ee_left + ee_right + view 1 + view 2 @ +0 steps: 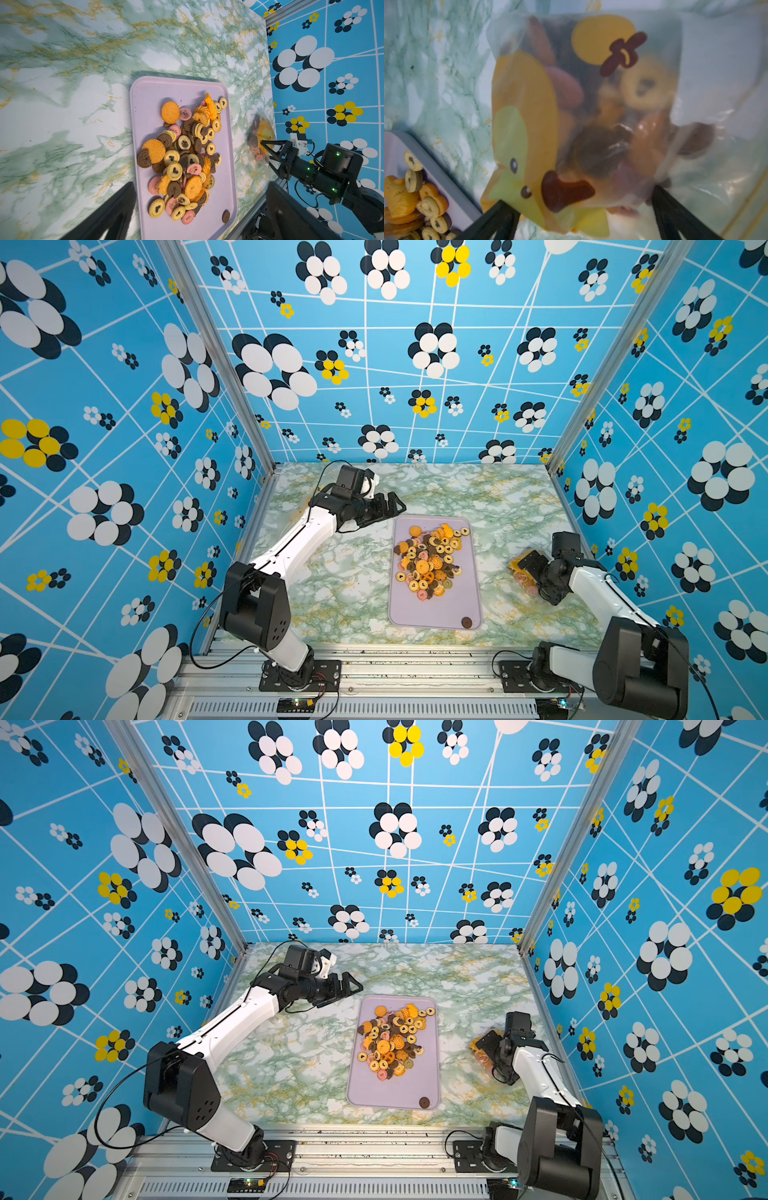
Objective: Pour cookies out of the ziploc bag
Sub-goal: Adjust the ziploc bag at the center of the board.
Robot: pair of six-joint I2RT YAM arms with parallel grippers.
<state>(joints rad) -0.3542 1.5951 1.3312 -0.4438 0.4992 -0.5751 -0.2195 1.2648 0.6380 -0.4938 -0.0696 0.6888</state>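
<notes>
most cookies (428, 564) sit on the tray (415, 614) — bag (529, 104) beneath the spread right gripper (267, 153)

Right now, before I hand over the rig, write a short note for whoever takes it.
Left gripper: open, empty, by the tray's far corner.
Right gripper: open, jaws either side of the bag.
Cookies: most piled on the tray, one brown cookie apart near its near edge.
Bag: on the table right of the tray, some cookies inside.
Done: most poured. Left: pour out the rest.
</notes>
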